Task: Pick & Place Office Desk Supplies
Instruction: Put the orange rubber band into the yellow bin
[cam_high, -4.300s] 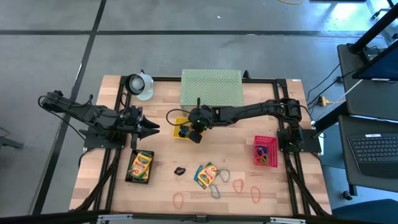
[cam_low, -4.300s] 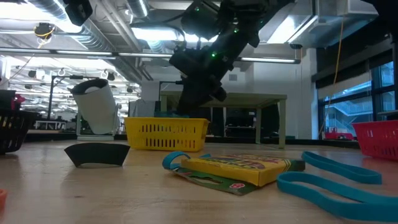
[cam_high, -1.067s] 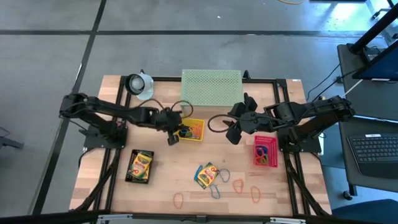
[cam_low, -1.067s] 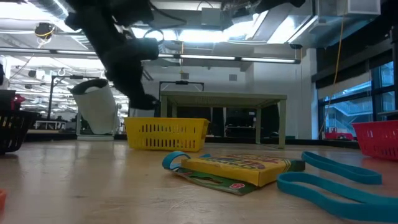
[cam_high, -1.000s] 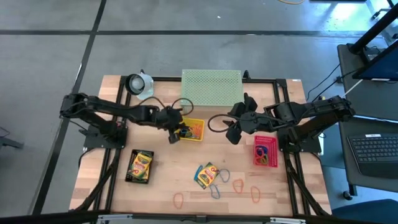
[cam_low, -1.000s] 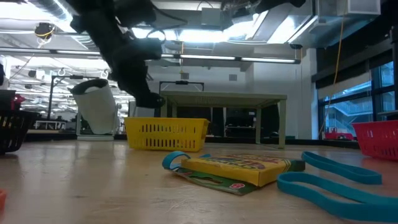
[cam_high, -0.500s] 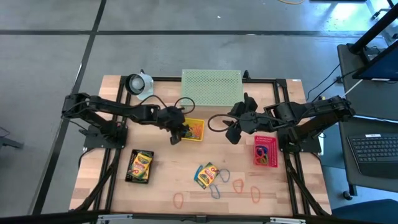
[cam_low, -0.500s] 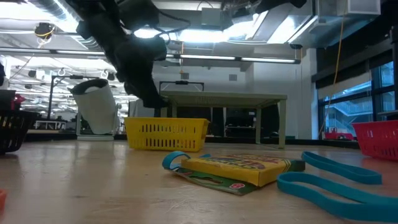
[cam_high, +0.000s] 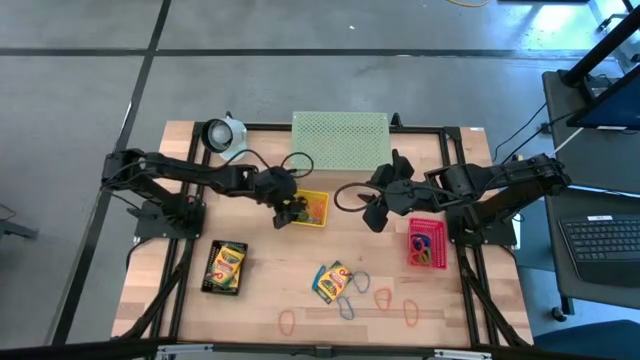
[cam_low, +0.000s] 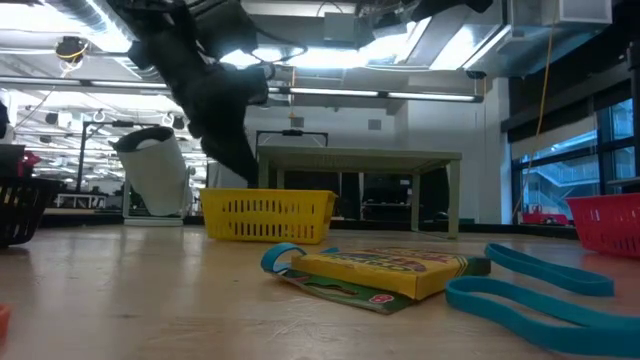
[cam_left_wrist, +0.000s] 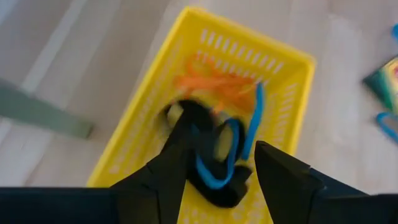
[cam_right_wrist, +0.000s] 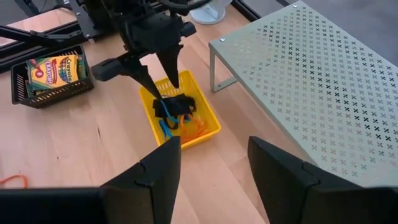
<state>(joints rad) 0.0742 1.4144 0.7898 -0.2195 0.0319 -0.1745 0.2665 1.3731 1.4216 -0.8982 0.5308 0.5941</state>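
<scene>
Jaws parted on left gripper (cam_right_wrist: 163, 76) above small yellow mesh tray (cam_right_wrist: 208, 129); black clip (cam_left_wrist: 214, 186), blue and orange loops lie inside. Right gripper (cam_high: 372, 212) released, beside tray.

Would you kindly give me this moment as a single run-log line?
left gripper: jaws open over yellow tray | tray contents: black clip, blue and orange loops | right gripper: jaws open, waiting beside tray

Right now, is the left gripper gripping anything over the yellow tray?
No: the left gripper hangs open above the yellow tray, and the black clip lies inside it among loops.
</scene>
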